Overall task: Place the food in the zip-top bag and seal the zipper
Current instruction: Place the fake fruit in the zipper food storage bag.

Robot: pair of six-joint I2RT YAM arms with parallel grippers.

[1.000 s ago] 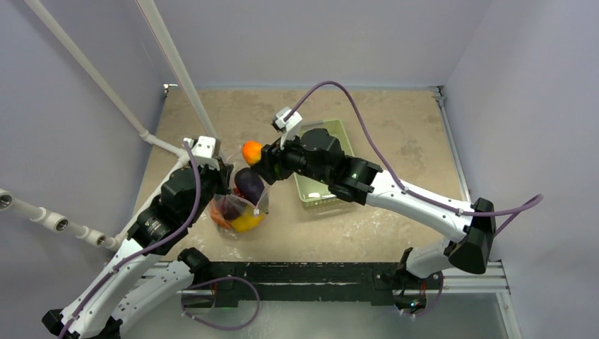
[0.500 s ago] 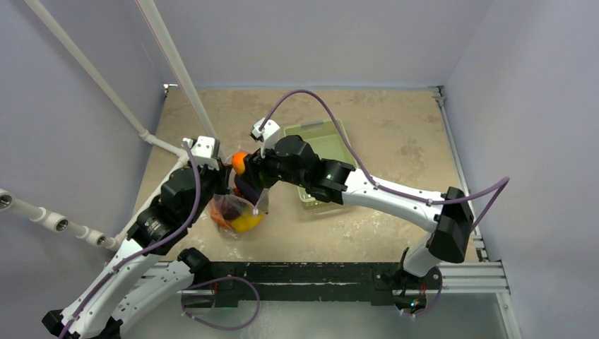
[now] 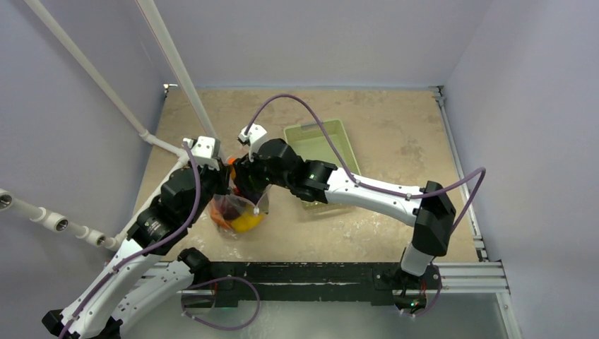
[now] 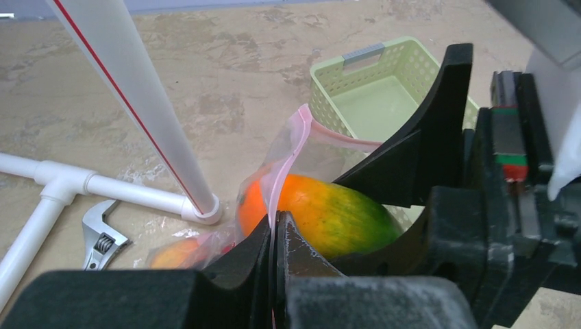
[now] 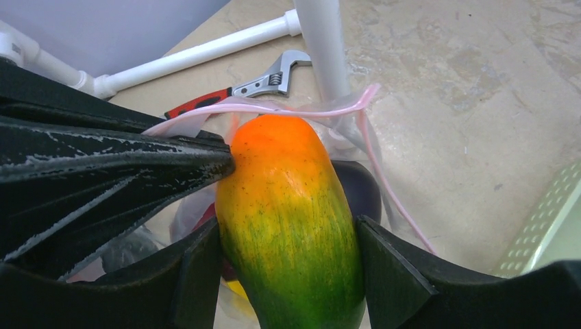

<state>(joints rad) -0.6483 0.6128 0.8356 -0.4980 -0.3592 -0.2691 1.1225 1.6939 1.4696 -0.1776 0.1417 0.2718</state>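
The clear zip-top bag (image 3: 239, 212) stands on the table with several foods inside, among them a yellow one and a dark purple one (image 5: 361, 190). My left gripper (image 4: 275, 225) is shut on the bag's mouth edge, pinching the pink zipper strip (image 4: 289, 154) and holding it up. My right gripper (image 5: 288, 236) is shut on an oblong orange and green fruit (image 5: 288, 199). It holds the fruit at the open mouth, with the orange end just inside the strip (image 5: 342, 107). The fruit also shows in the left wrist view (image 4: 329, 212) and from above (image 3: 232, 168).
The pale green basket (image 3: 321, 141) sits empty just right of the bag, partly under my right arm. A white pipe frame (image 4: 130, 103) stands left of the bag, with its foot beside it. A wrench (image 4: 103, 236) lies on the table near the pipe.
My right arm has moved a little left, carrying the fruit down to the bag's mouth. The left gripper has kept its hold on the bag's edge.
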